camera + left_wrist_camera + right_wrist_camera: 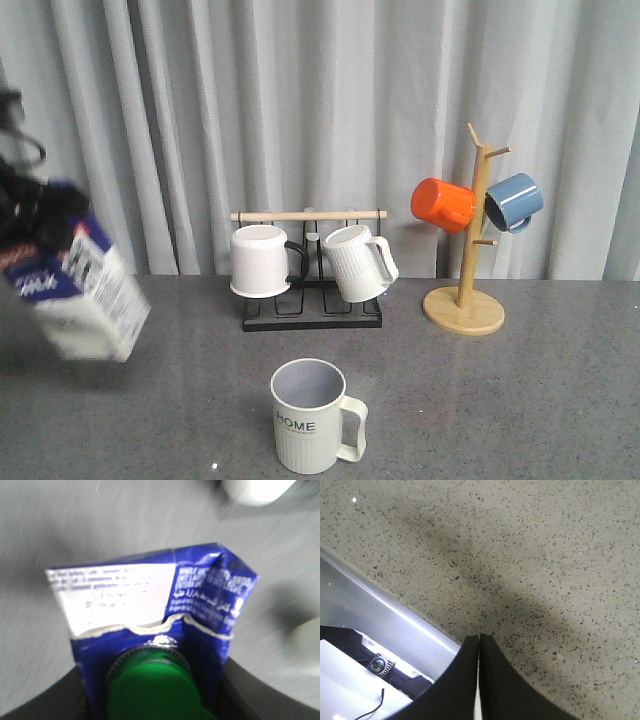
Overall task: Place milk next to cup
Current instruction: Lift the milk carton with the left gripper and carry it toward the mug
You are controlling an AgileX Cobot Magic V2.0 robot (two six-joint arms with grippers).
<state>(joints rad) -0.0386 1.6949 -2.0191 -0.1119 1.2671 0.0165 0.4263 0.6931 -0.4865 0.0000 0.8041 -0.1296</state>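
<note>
Milk (85,290) at the far left of the front frame, tilted and blurred, lifted off the grey speckled table (520,400) and gripped near its top by the left claw (25,215) (dark, mostly cut off by the frame edge). Seen from the left wrist: carton's blue-and-white gable and green cap (152,687) filling the lower centre, clenched between the dark fingers. Cup (312,416) standing upright at bottom centre of the front frame, "HOME" facing the camera, handle to the right, well apart from the carton. Behind it, mid-frame, black rack (310,300) with two white mugs; further right, wooden mug tree (465,300) carrying an orange mug (442,204) and a blue mug (514,201). Right claw (479,680) pressed shut on nothing, low over the table edge.
</note>
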